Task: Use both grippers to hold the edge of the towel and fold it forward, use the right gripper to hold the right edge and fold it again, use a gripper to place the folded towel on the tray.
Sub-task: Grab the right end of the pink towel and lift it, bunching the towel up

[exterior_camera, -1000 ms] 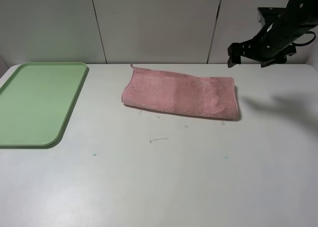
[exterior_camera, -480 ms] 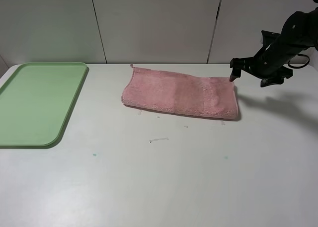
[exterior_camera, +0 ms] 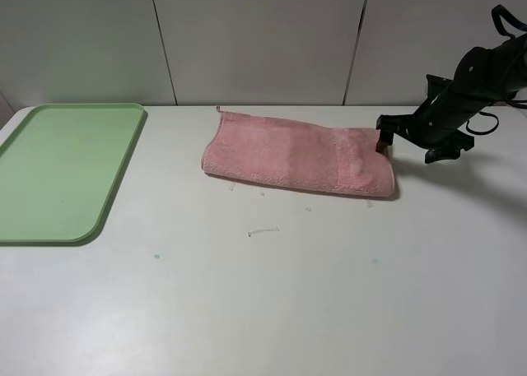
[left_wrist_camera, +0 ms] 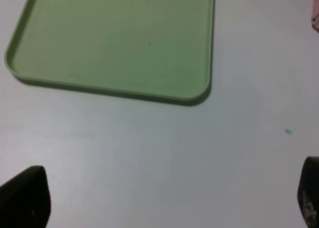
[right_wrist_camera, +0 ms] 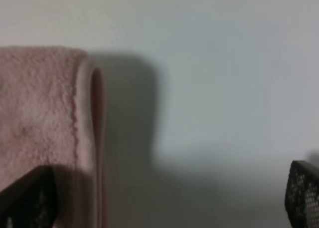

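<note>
pink towel (exterior_camera: 296,155), light green tray (exterior_camera: 62,170), black pincer (exterior_camera: 409,139)

Tray (exterior_camera: 66,166): side farthest from the towel (exterior_camera: 296,155) was cut off at the picture's edge.
Towel's end, right wrist view: was blurred and cropped.
Left hand (left_wrist_camera: 167,195): only cropped fingertips (left_wrist_camera: 25,200) showed.

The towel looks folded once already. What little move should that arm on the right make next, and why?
Probably ease the right gripper slightly onto the towel at its right edge, then close. The jaws stand open with nothing held, one finger sits by that edge, and the towel lies folded once, so the second fold seems due.
</note>
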Motion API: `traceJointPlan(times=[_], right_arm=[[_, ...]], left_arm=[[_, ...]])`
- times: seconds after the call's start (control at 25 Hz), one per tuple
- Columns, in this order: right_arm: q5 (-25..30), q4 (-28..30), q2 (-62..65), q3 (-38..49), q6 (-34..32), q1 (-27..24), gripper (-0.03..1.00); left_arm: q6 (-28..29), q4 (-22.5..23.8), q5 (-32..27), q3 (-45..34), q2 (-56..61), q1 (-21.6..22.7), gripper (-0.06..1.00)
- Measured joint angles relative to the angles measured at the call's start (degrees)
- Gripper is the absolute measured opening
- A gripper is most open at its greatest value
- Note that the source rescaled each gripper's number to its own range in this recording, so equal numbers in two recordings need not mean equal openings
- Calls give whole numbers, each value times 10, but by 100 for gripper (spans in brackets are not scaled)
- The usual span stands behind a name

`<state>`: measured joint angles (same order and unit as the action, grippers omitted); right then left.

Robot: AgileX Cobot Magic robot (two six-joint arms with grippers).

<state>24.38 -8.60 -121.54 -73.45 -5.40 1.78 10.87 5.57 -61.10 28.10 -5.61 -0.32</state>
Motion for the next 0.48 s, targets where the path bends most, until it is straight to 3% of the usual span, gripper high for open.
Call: traceJointPlan(times=[0.48], right_arm=[[37, -11, -1, 0, 0, 21, 100]], left_arm=[[0, 0, 0, 0, 0, 0, 100]])
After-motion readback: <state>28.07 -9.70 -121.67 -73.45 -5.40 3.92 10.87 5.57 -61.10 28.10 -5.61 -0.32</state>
